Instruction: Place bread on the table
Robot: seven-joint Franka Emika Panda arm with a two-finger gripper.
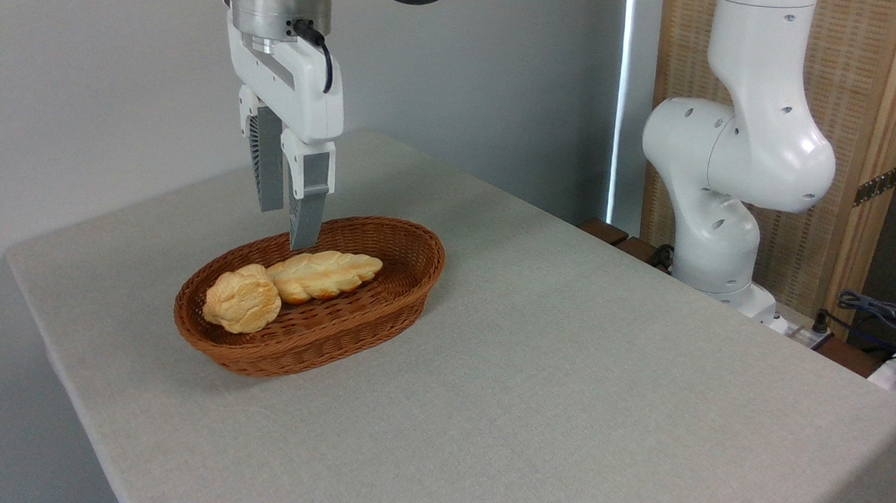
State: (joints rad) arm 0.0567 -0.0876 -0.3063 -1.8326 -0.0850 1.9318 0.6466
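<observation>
Two baked items are lying in the basket (312, 305): the bread (243, 300) at 8 o'clock, beside the loaf (326, 273). The gripper (288, 225) is hovering empty, jaws fully open. Approach step; next, shifting toward 7 o'clock, descending, gripping, then transferring to the table (564, 383).

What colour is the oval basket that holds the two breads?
The basket is reddish-brown woven wicker, best seen in the fixed camera view.

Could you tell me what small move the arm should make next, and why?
Probably shift the gripper left and toward the camera over the bread. Its open, empty jaws hang above the braided loaf, while the bun lies at the basket's left end.
</observation>
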